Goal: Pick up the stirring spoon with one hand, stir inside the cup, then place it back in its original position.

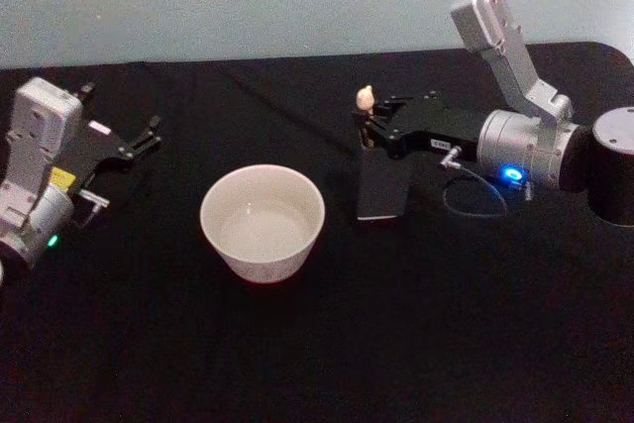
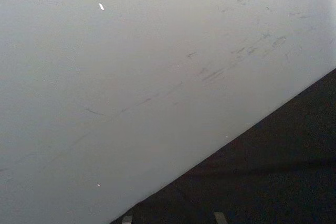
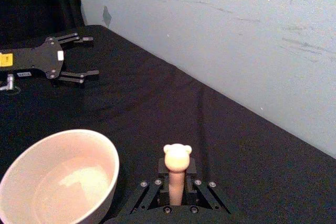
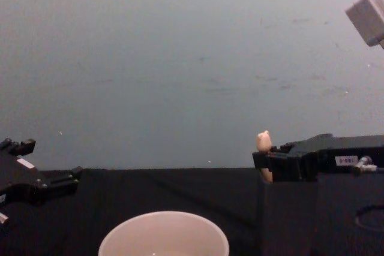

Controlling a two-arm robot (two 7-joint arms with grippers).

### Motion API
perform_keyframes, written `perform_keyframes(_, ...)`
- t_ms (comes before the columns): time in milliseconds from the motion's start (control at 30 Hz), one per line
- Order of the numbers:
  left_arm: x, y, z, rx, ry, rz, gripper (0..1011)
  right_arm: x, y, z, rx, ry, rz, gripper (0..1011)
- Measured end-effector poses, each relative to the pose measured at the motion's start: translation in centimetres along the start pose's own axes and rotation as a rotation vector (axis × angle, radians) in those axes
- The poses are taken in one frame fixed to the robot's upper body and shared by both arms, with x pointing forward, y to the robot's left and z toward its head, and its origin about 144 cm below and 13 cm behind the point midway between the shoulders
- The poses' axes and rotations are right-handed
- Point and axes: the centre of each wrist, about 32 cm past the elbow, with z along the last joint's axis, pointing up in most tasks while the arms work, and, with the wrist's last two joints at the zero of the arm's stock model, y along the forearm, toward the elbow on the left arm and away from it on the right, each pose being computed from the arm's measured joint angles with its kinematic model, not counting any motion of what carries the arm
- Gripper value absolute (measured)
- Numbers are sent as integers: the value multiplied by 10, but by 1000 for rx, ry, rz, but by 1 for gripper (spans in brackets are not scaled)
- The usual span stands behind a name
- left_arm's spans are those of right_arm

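In the head view, my right gripper (image 1: 369,131) is clamped on the stirring spoon (image 1: 365,100). The spoon stands upright in the dark holder (image 1: 381,190), just right of the cup (image 1: 263,264). My left gripper (image 1: 149,136) rests spread open at the left of the table (image 1: 396,344). From my right wrist, both fingers (image 3: 206,192) press the beige handle below its knob. From the chest, the knob pokes up above my right gripper, over the dark holder.

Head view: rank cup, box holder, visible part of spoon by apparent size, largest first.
1. cup
2. dark box holder
3. stirring spoon, knob and upper handle above the holder, at the right gripper
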Motion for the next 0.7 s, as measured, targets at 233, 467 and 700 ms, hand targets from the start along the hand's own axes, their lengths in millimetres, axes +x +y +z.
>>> perform_keyframes(233, 0, 0, 0, 0, 0, 0, 1001, 0, 0, 0, 0, 0, 0, 171)
perform_keyframes(467, 0, 0, 0, 0, 0, 0, 1001, -1, -2, 0, 25, 10, -1, 171)
perform_keyframes(700, 0, 0, 0, 0, 0, 0, 1001, -2, -8, 5, 100, -13, -24, 171)
